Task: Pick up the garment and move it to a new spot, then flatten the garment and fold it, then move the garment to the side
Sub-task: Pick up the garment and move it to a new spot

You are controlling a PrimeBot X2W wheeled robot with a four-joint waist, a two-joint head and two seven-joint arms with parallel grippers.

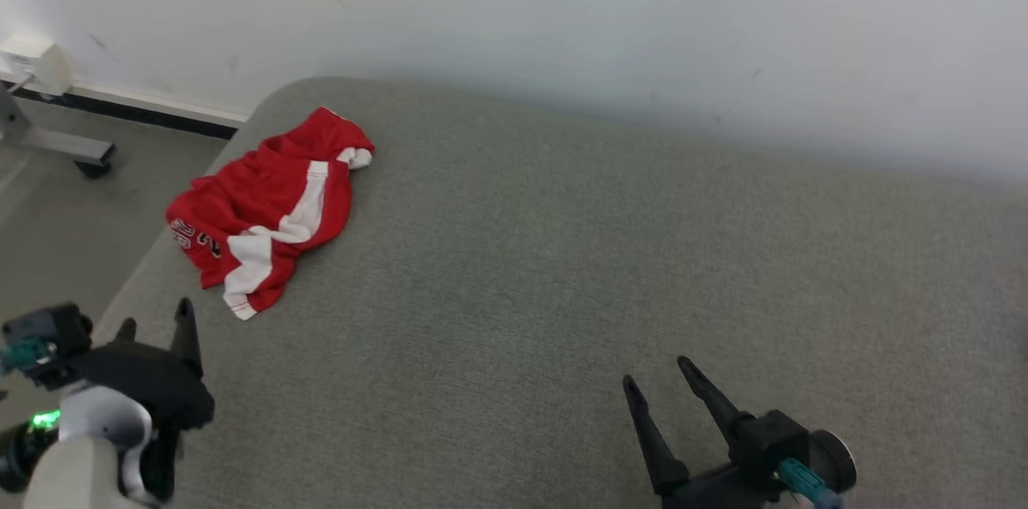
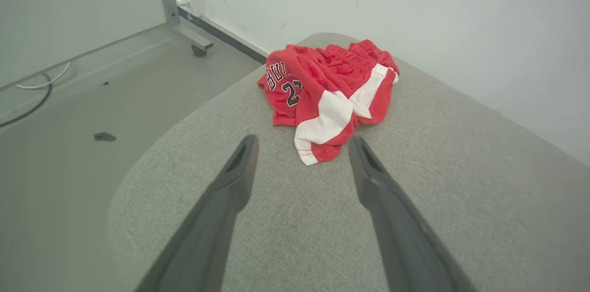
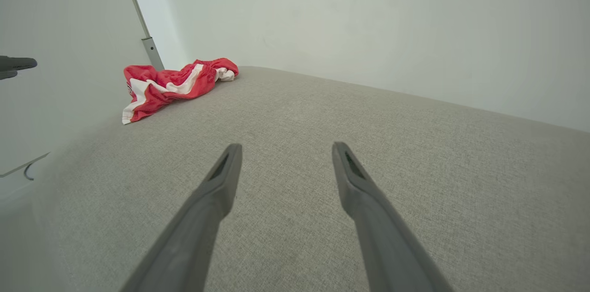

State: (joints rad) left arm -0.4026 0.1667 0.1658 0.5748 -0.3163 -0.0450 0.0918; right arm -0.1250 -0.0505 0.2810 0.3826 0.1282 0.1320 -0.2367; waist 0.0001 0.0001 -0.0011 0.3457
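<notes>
The left pincer (image 1: 155, 316) stands open, its two dark fingers spread with nothing between them, hovering over the near left edge of the grey cushion (image 1: 562, 268). Just ahead of its fingertips lies the garment (image 1: 265, 204), a pair of red shorts with broad white side stripes, crumpled in a loose heap (the left wrist view shows dark lettering and a number on one leg). In the head view, a strip of bare cushion separates the garment's near hem from the fingers; in the left wrist view, that hem sits in line with the gap between them. The elastic waistband is at the end farthest from this pincer, toward the white wall (image 1: 562, 11).

The right pincer (image 1: 656, 371) is open too, holding nothing, low over the cushion. From it, the garment is well ahead and off to its left, near the cushion's rounded far corner. Beyond the left pincer's outer side, the floor (image 1: 48, 212) carries a wheeled metal frame leg (image 1: 56, 144).
</notes>
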